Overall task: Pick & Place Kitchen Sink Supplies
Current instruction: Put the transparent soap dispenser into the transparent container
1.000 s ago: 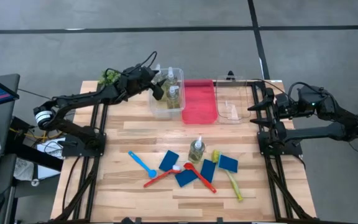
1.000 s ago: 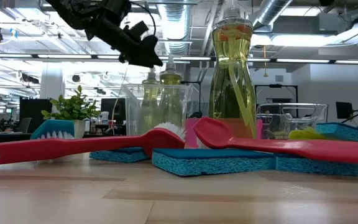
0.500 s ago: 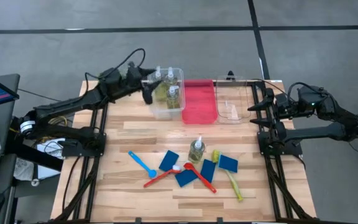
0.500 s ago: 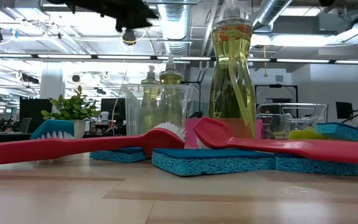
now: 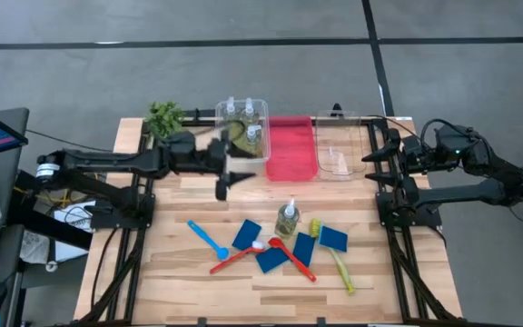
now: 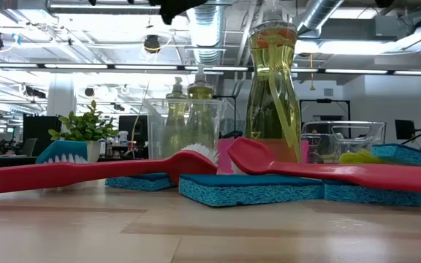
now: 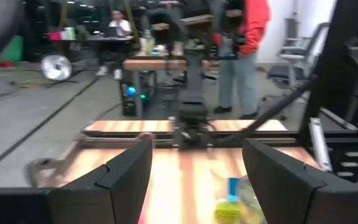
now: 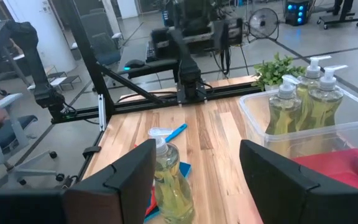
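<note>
Three clear bottles of yellow-green liquid [image 5: 246, 123] stand in the far-left clear bin [image 5: 234, 165]. A fourth bottle [image 5: 288, 218] stands upright on the table among several flat blue sponges [image 5: 246, 233], with a blue brush [image 5: 209, 240], two red brushes [image 5: 239, 257] and a yellow-green brush [image 5: 341, 265] lying flat. My left gripper [image 5: 228, 179] hovers open just on the near side of that bin, above the table, holding nothing. My right gripper [image 5: 375, 150] waits open at the table's right edge, beside the far-right clear bin [image 5: 339, 163].
A red bin [image 5: 291, 147] sits between the two clear bins along the far edge. A small leafy plant [image 5: 163, 116] stands at the far-left corner. Bare wood lies along the near edge and the left side of the table. People and desks show in the room beyond.
My left gripper has drawn back from over the far-left clear bin toward the near edge, and the arm has swung down to lie level across the table's left side, uncovering the plant. The bottles and the other supplies have stayed in place.
</note>
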Robot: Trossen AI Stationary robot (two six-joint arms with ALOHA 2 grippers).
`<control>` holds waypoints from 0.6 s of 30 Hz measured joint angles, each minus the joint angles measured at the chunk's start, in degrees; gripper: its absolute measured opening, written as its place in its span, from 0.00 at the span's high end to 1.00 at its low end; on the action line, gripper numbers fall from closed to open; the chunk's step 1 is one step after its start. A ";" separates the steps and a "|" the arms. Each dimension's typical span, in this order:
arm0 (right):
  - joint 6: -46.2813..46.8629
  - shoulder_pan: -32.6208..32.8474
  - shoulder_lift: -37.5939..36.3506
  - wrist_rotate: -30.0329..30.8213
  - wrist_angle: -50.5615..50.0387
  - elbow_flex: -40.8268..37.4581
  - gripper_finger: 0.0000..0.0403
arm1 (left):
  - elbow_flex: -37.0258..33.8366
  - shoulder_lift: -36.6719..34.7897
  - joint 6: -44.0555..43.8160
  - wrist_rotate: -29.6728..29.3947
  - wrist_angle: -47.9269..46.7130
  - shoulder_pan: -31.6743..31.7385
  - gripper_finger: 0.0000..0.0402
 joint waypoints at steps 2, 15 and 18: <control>0.00 0.00 0.02 0.00 0.00 0.00 0.44 | -0.01 2.51 0.81 0.00 3.18 -1.90 0.37; -0.58 0.06 0.02 -0.06 -1.74 0.00 0.44 | -0.06 17.78 -2.85 -7.78 15.87 -9.14 0.37; -0.63 0.06 0.02 -0.17 -2.45 0.00 0.44 | -0.04 20.61 -3.05 -8.55 19.39 -10.35 0.37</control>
